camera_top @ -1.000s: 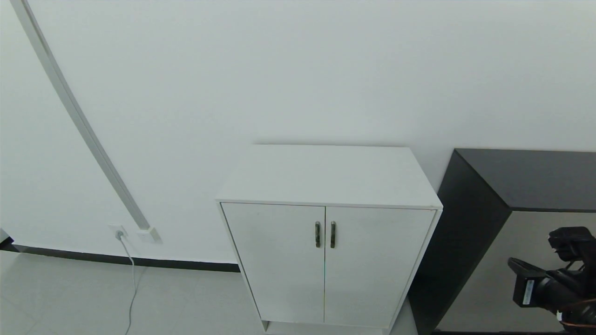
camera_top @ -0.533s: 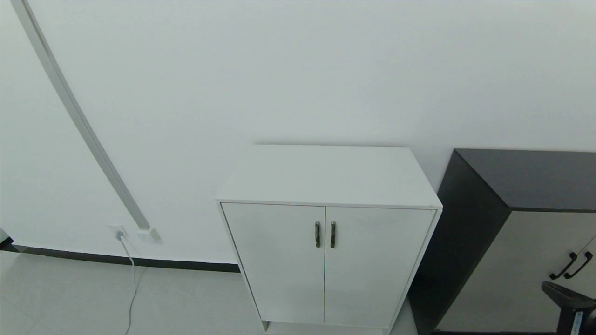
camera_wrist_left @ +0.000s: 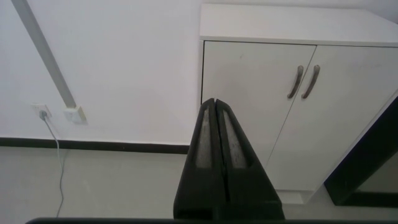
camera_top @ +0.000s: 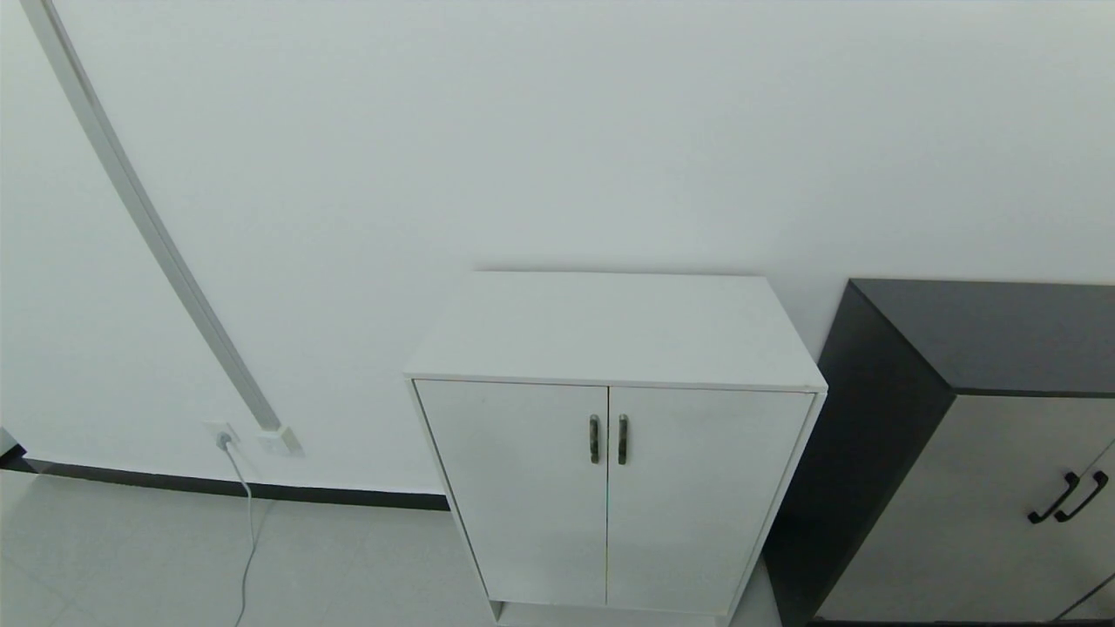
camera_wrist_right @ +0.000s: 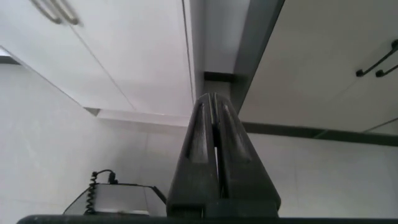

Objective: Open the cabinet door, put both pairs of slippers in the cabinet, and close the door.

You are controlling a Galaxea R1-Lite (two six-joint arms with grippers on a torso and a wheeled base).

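A white two-door cabinet point(camera_top: 610, 435) stands against the wall with both doors closed and two dark handles point(camera_top: 608, 439) side by side at the centre. In the left wrist view my left gripper point(camera_wrist_left: 215, 102) is shut with nothing in it, held in front of the cabinet point(camera_wrist_left: 292, 93) and to the left of its handles point(camera_wrist_left: 303, 81). In the right wrist view my right gripper point(camera_wrist_right: 214, 98) is shut and empty, low near the floor before the gap between the white cabinet point(camera_wrist_right: 124, 56) and a dark one.
A dark cabinet point(camera_top: 976, 435) with black handles point(camera_top: 1067, 496) stands close to the right of the white one. A wall socket point(camera_top: 222, 434) with a grey cable point(camera_top: 248, 540) sits to the left above the tiled floor. A slanted grey conduit point(camera_top: 139, 218) runs down the wall.
My right arm, seen at the lower right of the head view one second ago, has dropped out of that view, uncovering the dark cabinet's handles. The cabinet doors have not moved.
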